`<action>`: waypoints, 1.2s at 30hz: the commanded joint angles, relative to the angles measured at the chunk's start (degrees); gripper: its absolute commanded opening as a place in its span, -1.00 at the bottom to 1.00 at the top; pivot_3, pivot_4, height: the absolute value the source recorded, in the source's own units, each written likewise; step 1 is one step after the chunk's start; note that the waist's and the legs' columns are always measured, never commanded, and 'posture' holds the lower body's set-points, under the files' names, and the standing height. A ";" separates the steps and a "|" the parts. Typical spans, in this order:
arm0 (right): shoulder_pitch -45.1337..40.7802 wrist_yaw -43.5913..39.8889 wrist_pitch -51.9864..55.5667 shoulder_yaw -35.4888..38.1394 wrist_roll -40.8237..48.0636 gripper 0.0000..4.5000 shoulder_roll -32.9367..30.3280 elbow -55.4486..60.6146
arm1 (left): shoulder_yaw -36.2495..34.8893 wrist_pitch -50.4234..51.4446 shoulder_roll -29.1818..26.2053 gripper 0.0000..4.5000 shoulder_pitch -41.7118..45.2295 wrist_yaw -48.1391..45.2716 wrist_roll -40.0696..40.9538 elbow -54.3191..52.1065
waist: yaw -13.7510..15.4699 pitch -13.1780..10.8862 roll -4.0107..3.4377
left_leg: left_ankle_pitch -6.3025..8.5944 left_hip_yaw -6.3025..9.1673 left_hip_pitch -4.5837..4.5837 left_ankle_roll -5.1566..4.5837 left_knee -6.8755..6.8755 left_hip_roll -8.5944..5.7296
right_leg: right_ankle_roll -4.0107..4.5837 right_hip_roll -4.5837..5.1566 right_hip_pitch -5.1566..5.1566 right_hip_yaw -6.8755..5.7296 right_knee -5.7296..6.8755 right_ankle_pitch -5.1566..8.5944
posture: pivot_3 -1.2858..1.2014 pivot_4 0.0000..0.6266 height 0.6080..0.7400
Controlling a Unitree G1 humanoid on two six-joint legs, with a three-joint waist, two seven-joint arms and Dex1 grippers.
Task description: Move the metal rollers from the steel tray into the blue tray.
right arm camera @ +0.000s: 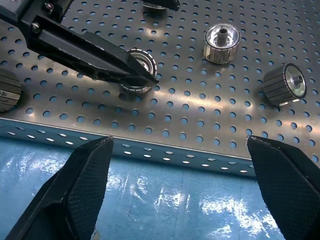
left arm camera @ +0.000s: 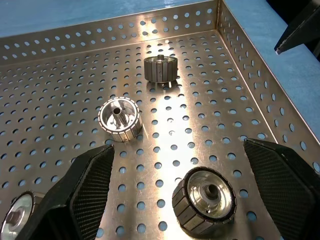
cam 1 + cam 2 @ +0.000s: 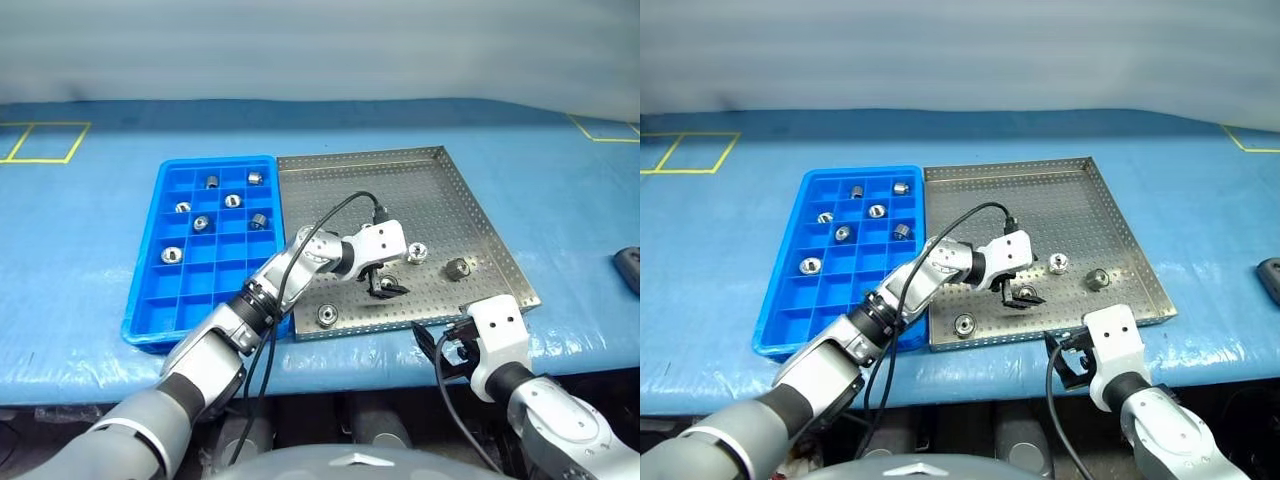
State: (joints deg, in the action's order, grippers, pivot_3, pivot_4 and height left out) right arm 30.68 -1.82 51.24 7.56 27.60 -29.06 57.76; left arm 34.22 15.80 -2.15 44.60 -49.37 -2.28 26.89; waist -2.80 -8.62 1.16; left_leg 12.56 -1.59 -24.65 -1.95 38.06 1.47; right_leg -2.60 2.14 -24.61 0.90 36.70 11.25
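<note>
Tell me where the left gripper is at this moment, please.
In the left eye view, the left gripper hangs open over the near half of the steel tray, around one metal roller, with a second roller just beyond it.

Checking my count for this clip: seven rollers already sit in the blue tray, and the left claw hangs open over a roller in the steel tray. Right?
Yes, seven: the left eye view shows seven rollers in the blue tray. The rest holds: the left claw hangs open over a roller in the steel tray.

Metal rollers point(image 3: 417, 252) — five in steel tray point(image 3: 400, 175), seven in blue tray point(image 3: 150, 300)
</note>
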 commanded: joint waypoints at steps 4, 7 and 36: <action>1.26 4.13 -4.20 -0.48 2.59 1.00 -2.01 2.24 | 2.32 -5.14 2.02 0.99 0.30 -0.79 -4.34 4.16 | -0.74 0.00 0.00 | 0.01 -0.02 -0.03 -0.02 -0.02 -0.01 | 0.00 0.01 -0.03 0.02 -0.01 0.00 | -0.12 -0.52 1.00; 0.74 5.22 -4.27 -0.63 3.73 1.00 -2.90 2.24 | 3.51 -7.10 2.20 0.92 -0.34 -1.17 -6.25 5.69 | -0.97 0.00 0.01 | 0.02 -0.05 -0.02 -0.03 -0.01 -0.01 | -0.01 0.01 -0.02 0.03 -0.02 0.00 | -0.12 -0.52 1.00; -41.17 -11.54 5.82 -18.56 3.29 1.00 -7.33 -11.03 | -24.75 18.63 -8.73 -0.22 -15.79 15.56 1.66 -40.61 | 3.21 -0.03 0.03 | 0.00 0.11 0.05 -0.04 -0.10 0.02 | -0.03 -0.23 0.05 0.06 0.03 -0.02 | 0.18 -0.52 1.00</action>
State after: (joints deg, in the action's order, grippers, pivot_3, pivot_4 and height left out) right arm -8.25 -11.15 58.05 -8.77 31.80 -36.51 47.27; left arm 10.32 33.57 -9.68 30.24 -35.77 0.36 -7.35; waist 0.41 -8.65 1.19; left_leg 12.56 -1.44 -24.60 -1.99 37.96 1.49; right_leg -2.62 1.88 -24.55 0.95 36.73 11.23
